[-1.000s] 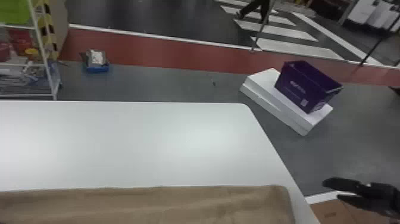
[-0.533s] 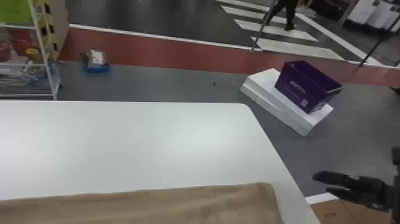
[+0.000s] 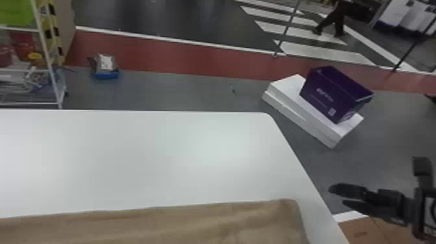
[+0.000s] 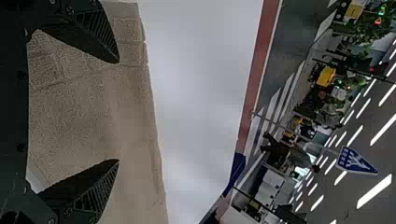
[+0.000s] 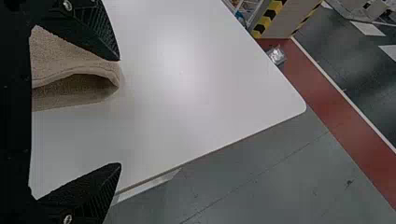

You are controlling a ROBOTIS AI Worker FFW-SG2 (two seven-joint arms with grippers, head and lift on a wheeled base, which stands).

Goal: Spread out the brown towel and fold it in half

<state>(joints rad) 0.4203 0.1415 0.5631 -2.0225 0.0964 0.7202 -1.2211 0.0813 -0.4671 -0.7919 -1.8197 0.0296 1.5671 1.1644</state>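
I had the left gripper (image 4: 117,111) spread wide over the brown towel (image 3: 162,224), with cloth showing behind and between its fingers but none pinched. The towel's far edge ran across just beyond those fingertips, with bare white table (image 3: 162,155) past it. The right gripper (image 5: 119,112) was wide apart too and holding nothing. It sat off the towel's end: the cloth lay by one finger, while the other finger pointed out toward the table's edge.

From the right wrist I could see into that end, where the top layer arched over the one beneath and left a small open mouth. I took the cloth for light, limp and grippy, with nothing to break; it would sag wherever I didn't hold it, and a shallow bite might lift one layer alone. For the right, the arched lip looked the best hold, provided I brought the jaws inward around it. For the left, I judged the far edge just past its tips the place to pinch, low and near the corner.
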